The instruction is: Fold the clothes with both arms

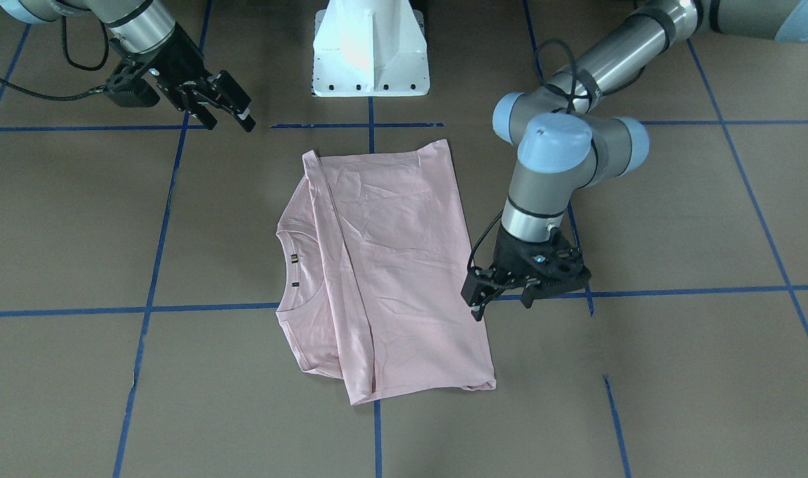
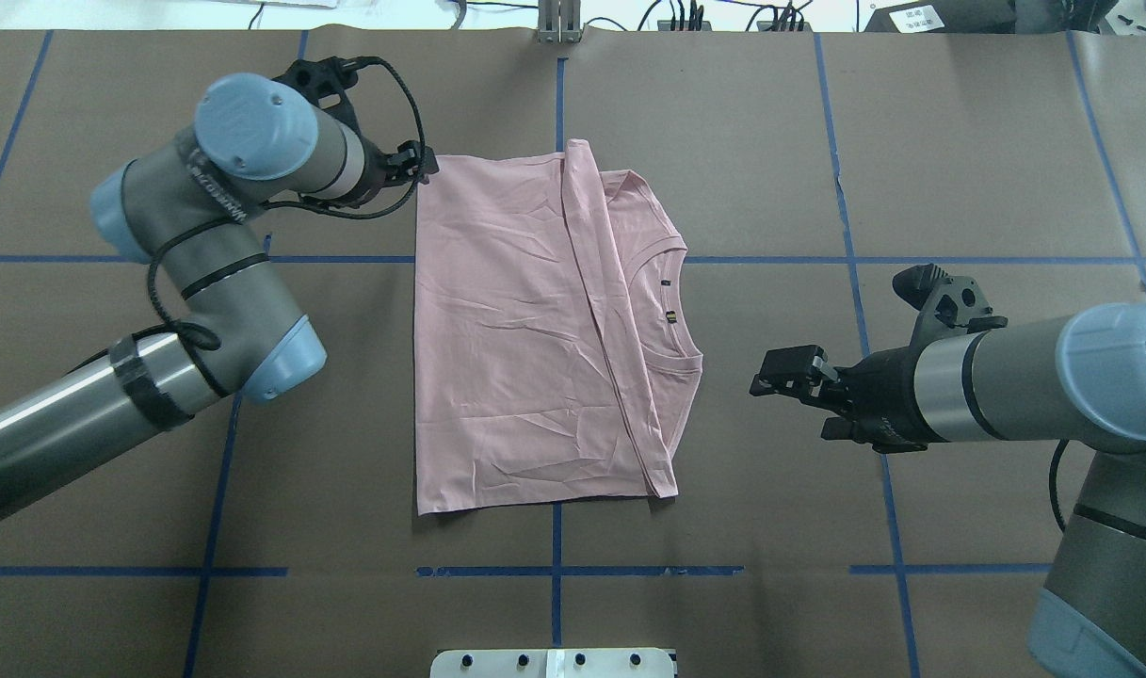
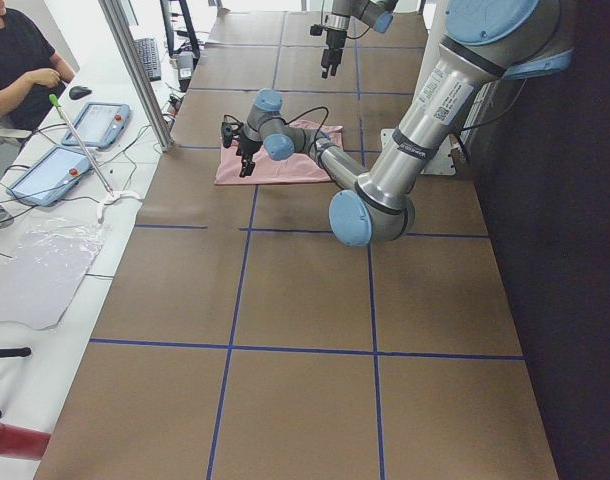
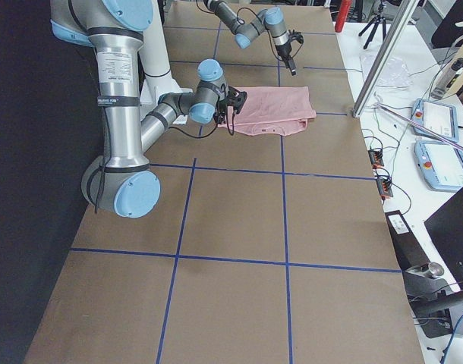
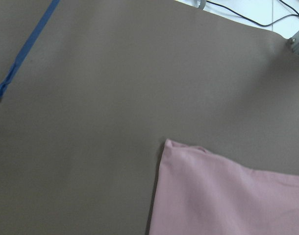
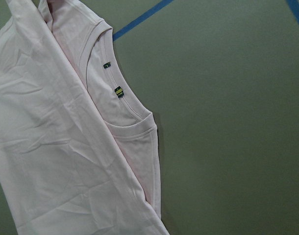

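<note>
The pale pink T-shirt [image 2: 507, 330] lies flat on the brown table, folded lengthwise, with its ribbed neck [image 2: 671, 315] towards my right arm. It also shows in the front view [image 1: 397, 265] and the right wrist view [image 6: 51, 147]. Its Snoopy drawing is hidden. My left gripper [image 1: 501, 304] is open and empty, just above the table beside the shirt's far left corner [image 5: 188, 166]. In the overhead view my left gripper [image 2: 422, 168] is partly hidden by its wrist. My right gripper [image 2: 794, 405] is open and empty, hovering apart from the shirt on its neck side, and also shows in the front view [image 1: 228, 123].
The white pedestal base [image 1: 370, 53] stands at the table's near edge behind the shirt. Blue tape lines [image 2: 554, 541] grid the table. An operator [image 3: 15, 70], tablets [image 3: 95, 125] and a metal post [image 3: 135, 70] stand beyond the far edge.
</note>
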`<state>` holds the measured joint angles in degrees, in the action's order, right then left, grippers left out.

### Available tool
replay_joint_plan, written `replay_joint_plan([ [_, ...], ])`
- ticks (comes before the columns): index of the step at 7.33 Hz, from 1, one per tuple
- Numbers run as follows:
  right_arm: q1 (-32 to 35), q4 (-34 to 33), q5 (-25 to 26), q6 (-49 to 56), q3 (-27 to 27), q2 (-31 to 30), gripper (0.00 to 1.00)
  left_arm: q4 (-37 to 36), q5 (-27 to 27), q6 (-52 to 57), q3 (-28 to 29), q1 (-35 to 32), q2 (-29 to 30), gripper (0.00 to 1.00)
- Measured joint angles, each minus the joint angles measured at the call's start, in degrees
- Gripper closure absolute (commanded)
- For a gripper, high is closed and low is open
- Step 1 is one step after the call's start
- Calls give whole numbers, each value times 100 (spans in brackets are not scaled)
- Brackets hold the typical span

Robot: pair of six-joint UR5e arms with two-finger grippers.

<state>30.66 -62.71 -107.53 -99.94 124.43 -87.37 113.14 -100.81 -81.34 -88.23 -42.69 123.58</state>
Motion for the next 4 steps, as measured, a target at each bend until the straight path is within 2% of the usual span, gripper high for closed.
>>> replay_joint_plan([
  [2,-55,-9,27,-5,-80,-1,0,-449,-175,-961,-1105,585,-677,0],
  [4,-174,-13,165,-2,-137,-3,0,-1091,118,-2206,-1713,1646,-921,4],
])
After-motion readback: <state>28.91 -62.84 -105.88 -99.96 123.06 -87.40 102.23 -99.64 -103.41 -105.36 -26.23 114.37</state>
